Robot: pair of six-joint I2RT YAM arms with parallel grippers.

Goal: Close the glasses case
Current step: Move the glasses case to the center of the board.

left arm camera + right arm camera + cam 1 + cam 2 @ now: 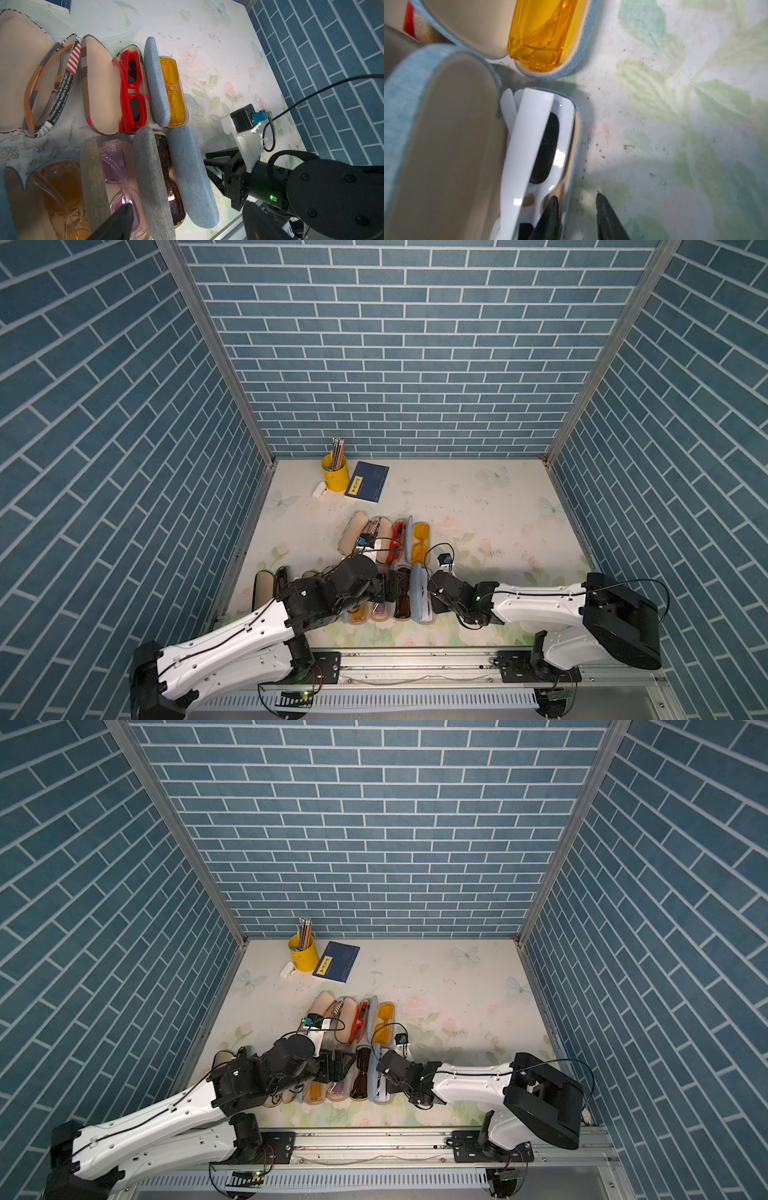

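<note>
Lay open, the light-blue glasses case (446, 145), end to end with the yellow-glasses case (571, 68) and almost touching it, on the robot's side of it. Carried white sunglasses (527, 145) in the tray, one temple slanted across and seemingly proud of the rim. Had its lid standing on the hinge, lining bare.

Straddled the tray's outer wall with the right gripper (576, 195), well down the case from the yellow-glasses case. One finger inside beside the sunglasses, one outside over the worktop (675, 124). Narrowly parted, outer finger clear of the wall, so nothing truly clamped yet.

Hung the left gripper (388, 588) spread wide and empty, diagonally robot-ward of the yellow-glasses case, above the grey tortoiseshell-glasses case (153, 182) on the lid's side.

Called, by the look of it, for only a light pinch on the wall, enough to pin the tray without catching the frame. Needed the lid pushed from its back, high near the free edge, over and squarely down. Wanted the inner finger drawn out before lid met rim, else jammed. Deserved a check on the raised temple first, for fear of a lid sprung back.
</note>
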